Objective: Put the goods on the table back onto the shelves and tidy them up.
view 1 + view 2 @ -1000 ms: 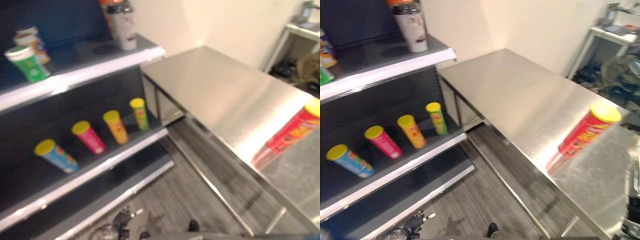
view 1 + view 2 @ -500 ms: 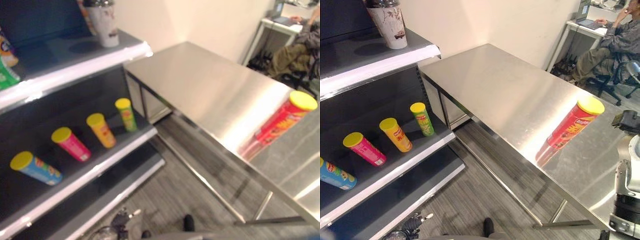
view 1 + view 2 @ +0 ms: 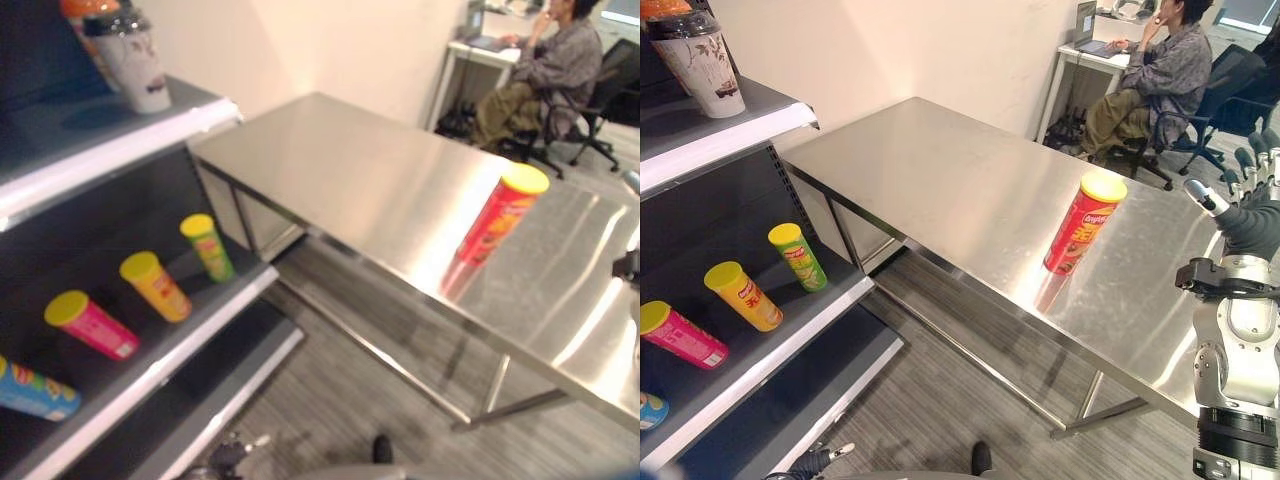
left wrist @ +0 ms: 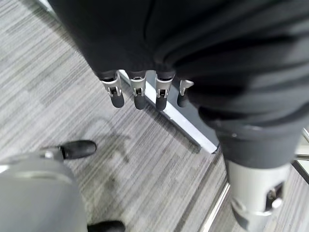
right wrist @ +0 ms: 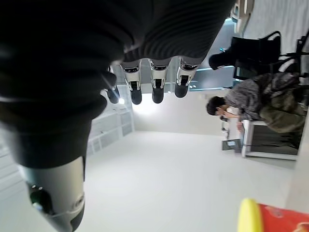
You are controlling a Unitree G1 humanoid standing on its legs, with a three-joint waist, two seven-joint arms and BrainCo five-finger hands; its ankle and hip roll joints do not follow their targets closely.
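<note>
Right hand [image 3: 1252, 190] open, empty.

Some print can be made out on the red can [image 3: 1080, 223] (and the shelf [image 3: 760, 345] cans).

My two head eyes look down from up high. Both see the shiny table [image 3: 970, 200], the red can [image 3: 1078, 224] standing on it, the shelves [image 3: 120, 150] on my left and a person [image 3: 1145, 75] sitting far off at the back. The right eye sits a bit to the side. My left wrist camera is very close behind the left hand [image 4: 140, 92] and faces the grey floor [image 4: 58, 96]. My right wrist camera looks past the right hand [image 5: 152, 82] at the room and sees the can and person too.
</note>
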